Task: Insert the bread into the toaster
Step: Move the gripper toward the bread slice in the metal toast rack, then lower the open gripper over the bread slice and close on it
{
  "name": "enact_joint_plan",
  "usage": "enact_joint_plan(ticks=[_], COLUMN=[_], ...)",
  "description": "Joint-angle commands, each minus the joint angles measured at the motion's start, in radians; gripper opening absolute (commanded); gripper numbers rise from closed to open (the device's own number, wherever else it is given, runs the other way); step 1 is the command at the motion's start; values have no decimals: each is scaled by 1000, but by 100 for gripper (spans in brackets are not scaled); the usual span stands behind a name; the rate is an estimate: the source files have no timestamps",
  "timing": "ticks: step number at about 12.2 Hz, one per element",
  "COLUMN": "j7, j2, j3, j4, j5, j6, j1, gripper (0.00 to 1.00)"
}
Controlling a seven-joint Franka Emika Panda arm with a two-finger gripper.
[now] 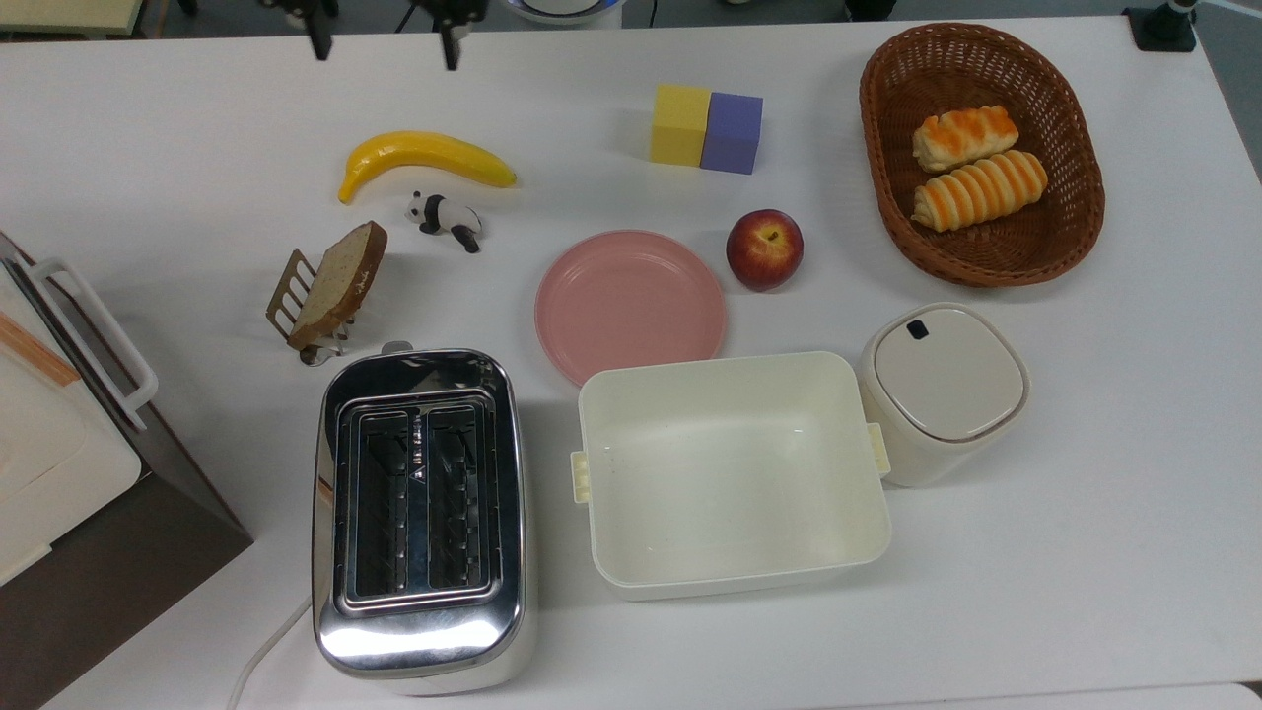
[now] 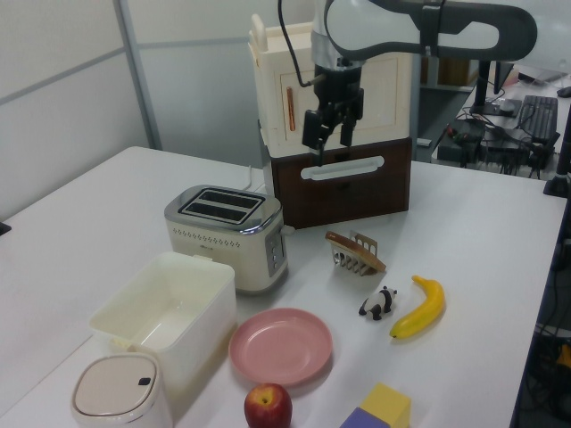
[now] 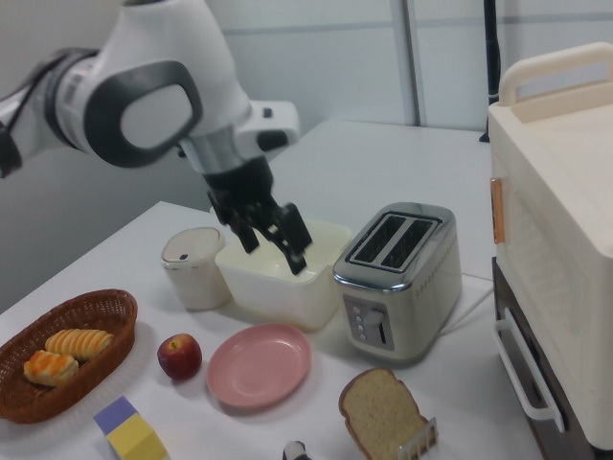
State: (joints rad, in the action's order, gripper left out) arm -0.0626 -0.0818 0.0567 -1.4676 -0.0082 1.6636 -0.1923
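The bread (image 1: 340, 279) is a brown slice leaning tilted in a small wire rack (image 1: 292, 299), just beyond the toaster's far end in the top view. In the right view the bread (image 3: 381, 413) stands near the bottom edge, and in the left view the bread (image 2: 354, 249) lies right of the toaster (image 2: 228, 234). The chrome two-slot toaster (image 1: 418, 513) has both slots empty; it also stands at mid-frame in the right view (image 3: 398, 277). My gripper (image 1: 385, 41) (image 2: 329, 143) hangs open and empty high above the table, away from the bread (image 3: 273, 244).
A banana (image 1: 424, 158) and a panda figure (image 1: 445, 218) lie near the rack. A pink plate (image 1: 631, 306), an apple (image 1: 764, 248), a cream tub (image 1: 730, 473), a lidded container (image 1: 942, 390), two foam blocks (image 1: 706, 128) and a basket (image 1: 887, 217) of rolls fill the top view's right. A cabinet (image 1: 69, 463) stands at the top view's left.
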Motion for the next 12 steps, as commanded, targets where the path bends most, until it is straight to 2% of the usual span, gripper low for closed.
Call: enact_joint_plan(ticks=[1,2,4,7,12], j7=[-80,-79,-69,-63,-62], j2=[-36,-71,-122,-197,-306], j3=[-29,-31,-28,-28,-23], j4=[-53,-56,-57,-63,-65], j5=[-12,-30,-119,-127,-187], j6=[36,39,41,111,195], j1=[-24,-24,-6,-4,-4], gripper=[100,100,100,100,100])
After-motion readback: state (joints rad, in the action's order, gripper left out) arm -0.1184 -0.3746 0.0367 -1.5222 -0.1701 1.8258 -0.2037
